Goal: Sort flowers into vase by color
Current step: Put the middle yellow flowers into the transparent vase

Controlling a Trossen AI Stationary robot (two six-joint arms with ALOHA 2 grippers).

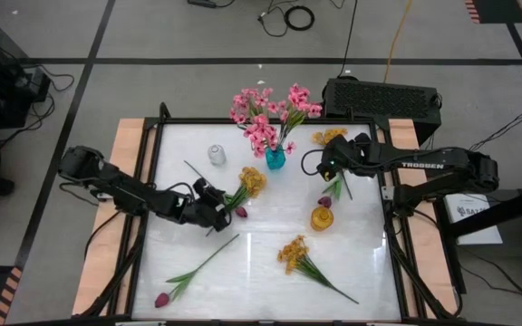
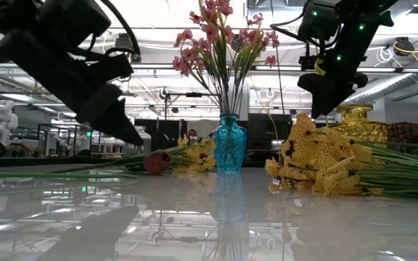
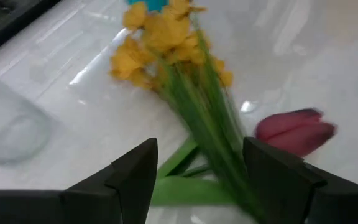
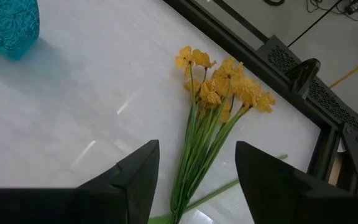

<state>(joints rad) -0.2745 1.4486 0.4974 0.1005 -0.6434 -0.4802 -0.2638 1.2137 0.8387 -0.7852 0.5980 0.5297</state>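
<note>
Fingers of my left gripper [image 3: 197, 180] fill the near edge of the left wrist view, spread part open and holding nothing. Between them run the green stems of a yellow spray [image 3: 160, 37], its blossoms pointing away from me toward the teal vase [image 1: 275, 158]. Beside the stems, on the white table [image 1: 261, 263], lies a magenta tulip bud [image 3: 294, 130]. From above, this gripper [image 1: 214, 206] sits left of centre, over the stem end of that spray [image 1: 250, 181].

My right gripper [image 4: 194, 180] is about half open and also empty. It hangs over the stems of a second yellow spray [image 4: 225, 81], which lies near the black frame [image 4: 328, 134] at the table's far right corner. From above, this gripper [image 1: 326, 165] is right of the teal vase, with the spray's blossoms [image 1: 330, 136] just beyond it.

Teal vase: upright near the far edge, holding the pink sprays [image 1: 265, 113]. Amber vase [image 1: 322, 218]: right of centre, nearer the front, with a second tulip bud [image 1: 324, 201] just behind it. Clear glass vase [image 1: 217, 155]: left of the teal one, nothing visible in it.

Near the front edge lie a third yellow spray [image 1: 294, 254], blossoms toward centre, and a long-stemmed tulip [image 1: 163, 299] with its bud at the front left.
</note>
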